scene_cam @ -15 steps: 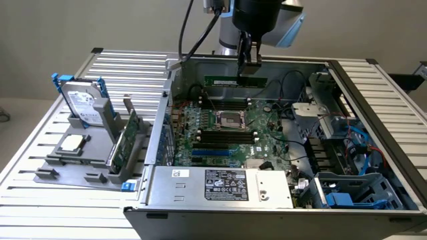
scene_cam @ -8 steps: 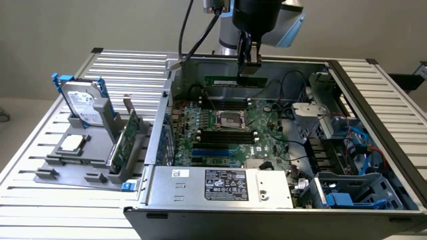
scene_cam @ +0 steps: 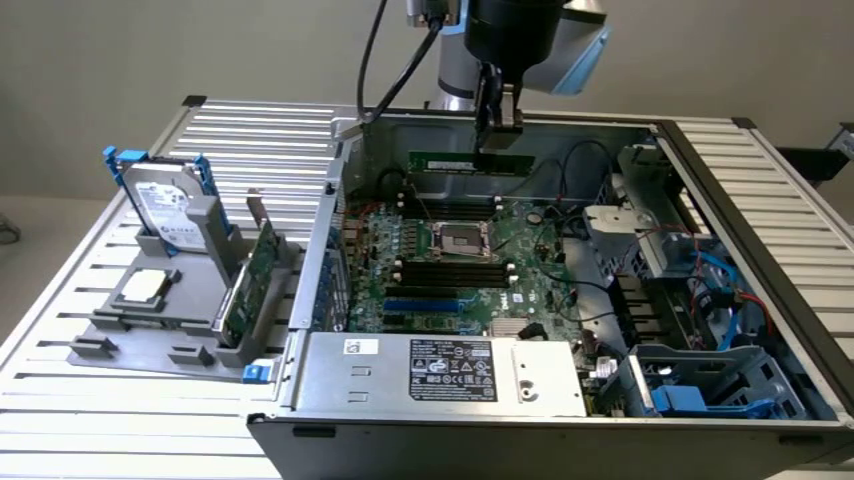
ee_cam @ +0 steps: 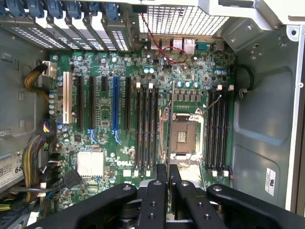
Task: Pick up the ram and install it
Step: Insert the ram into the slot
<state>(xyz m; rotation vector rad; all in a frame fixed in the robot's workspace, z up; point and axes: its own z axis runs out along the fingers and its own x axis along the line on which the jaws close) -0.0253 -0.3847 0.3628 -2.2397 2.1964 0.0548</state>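
My gripper (scene_cam: 498,128) is shut on the ram (scene_cam: 454,161), a long thin green stick held level above the open computer case. In the wrist view the ram (ee_cam: 168,124) shows edge-on as a thin dark line reaching out from between the two black fingers (ee_cam: 161,177). It hangs over the motherboard (ee_cam: 102,124), along the edge of the processor socket (ee_cam: 183,136). One bank of black memory slots (ee_cam: 145,129) lies just to one side of it and a second bank (ee_cam: 219,129) lies beyond the socket. The ram hangs well clear of the board.
The case walls (scene_cam: 801,300) surround the motherboard (scene_cam: 534,275), with the power supply (scene_cam: 441,370) at the near edge and cables (scene_cam: 727,290) at the exterior view's right. At that view's left a grey tray (scene_cam: 127,345) holds a hard drive (scene_cam: 167,205), a processor chip (scene_cam: 144,285) and an expansion card (scene_cam: 254,285).
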